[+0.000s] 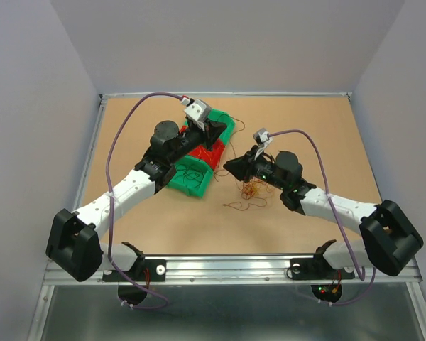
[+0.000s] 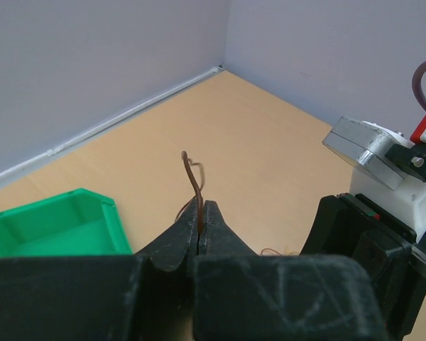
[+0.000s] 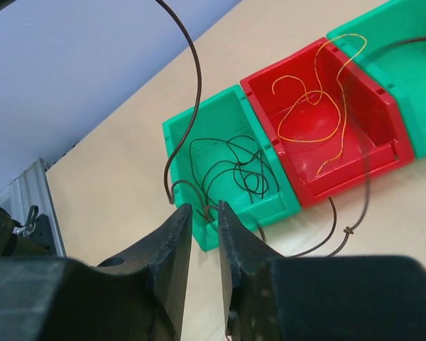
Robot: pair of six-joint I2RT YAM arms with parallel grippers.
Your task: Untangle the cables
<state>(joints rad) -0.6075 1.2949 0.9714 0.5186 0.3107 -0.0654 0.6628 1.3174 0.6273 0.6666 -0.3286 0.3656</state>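
Both arm bases sit closest to me in the overhead view, bolted at the table's near edge. From there I see the left gripper raised above the bins, and the right gripper high over the loose tangle of cables on the board, just right of the bins. Some strands trail toward the near edge. I judge the arms stand apart like this to draw one strand out of the knot.

Left wrist view: the left gripper is pinched fully closed on a brown cable, which rises curling from between the fingertips. A green bin lies lower left; the other arm's wrist housing stands at right.

Right wrist view: the right gripper stands slightly parted, with a narrow gap. A thin dark strand passes by the tips; whether they grip it I cannot tell. Beyond lie sorted wires: dark cables coiled in the near green bin, orange-yellow cables in the red bin, and a second green bin at upper right. A knotted brown strand hangs in the air before them.
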